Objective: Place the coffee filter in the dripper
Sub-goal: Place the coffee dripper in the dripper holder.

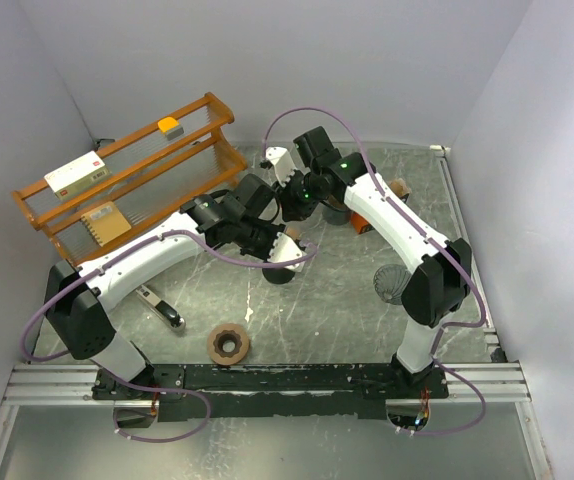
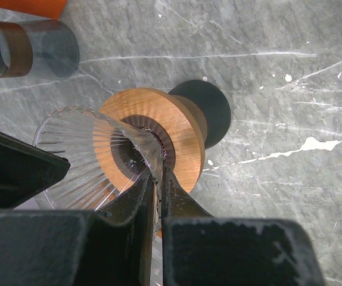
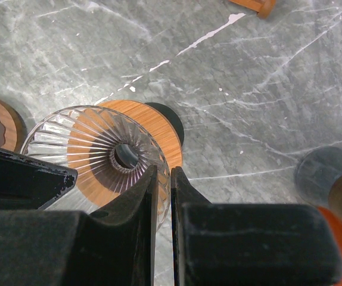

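No text reading legibly anywhere. White box (image 1: 77, 173) on rack (image 1: 133, 138) showing red mark, lettering too small to make out. Brown packet (image 1: 102, 222) on lower shelf showing only fine stripes. Wrist views showing nothing readable.

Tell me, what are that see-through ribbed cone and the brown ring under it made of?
The dripper looks like clear glass or hard plastic: it is transparent and glossy, with moulded ribs, and the pictures cannot settle which. The ring under it looks like wood with a smooth, matte finish: it is a warm orange-brown with faint grain.
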Available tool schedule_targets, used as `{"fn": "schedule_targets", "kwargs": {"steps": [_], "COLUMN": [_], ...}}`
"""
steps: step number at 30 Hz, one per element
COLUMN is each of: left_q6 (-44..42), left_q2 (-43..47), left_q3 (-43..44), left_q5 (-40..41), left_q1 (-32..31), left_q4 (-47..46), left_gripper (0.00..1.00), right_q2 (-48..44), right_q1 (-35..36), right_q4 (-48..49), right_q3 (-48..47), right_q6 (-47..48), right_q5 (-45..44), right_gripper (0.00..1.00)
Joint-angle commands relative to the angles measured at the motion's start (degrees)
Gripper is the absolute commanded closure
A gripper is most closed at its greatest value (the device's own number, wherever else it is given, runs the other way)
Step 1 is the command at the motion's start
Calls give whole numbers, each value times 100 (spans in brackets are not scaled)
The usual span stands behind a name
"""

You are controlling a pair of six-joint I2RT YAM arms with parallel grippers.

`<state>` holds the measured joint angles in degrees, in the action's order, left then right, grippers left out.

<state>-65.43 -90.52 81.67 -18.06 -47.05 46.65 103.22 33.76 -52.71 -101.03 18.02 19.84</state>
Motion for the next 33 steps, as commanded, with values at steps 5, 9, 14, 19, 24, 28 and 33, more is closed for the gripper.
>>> {"fn": "schedule_targets", "kwargs": {"steps": [5,9,14,19,24,28,33], "left_q6": [140,161,158,145,150,130,127], "left_q2": [-520,-578,-593,-604,-613,-630,-655], "left_q3": [-465,-463,-528,-612,-671,-689,-752], "left_q5": [-86,-77,-86,-156,-172,-155,-171], "left_q1": [56,88,112,139,139,137,138], "left_q4": [532,547,538,528,526,533,529], "left_gripper": [87,87,87,87,86,86,86], "right_q2": [207,207,218,183,129,89,33], "right_q1": [72,70,82,94,98,108,107], "right_q4": [-400,-374,-355,-328,-293,-286,-239], "right_q3": [432,500,551,669,762,815,947], "right_q6": [120,122,126,148,148,165,198], "right_q5": [-289,-294,-300,-315,-318,-317,-324], "right_gripper": [99,99,99,99,99,99,99]}}
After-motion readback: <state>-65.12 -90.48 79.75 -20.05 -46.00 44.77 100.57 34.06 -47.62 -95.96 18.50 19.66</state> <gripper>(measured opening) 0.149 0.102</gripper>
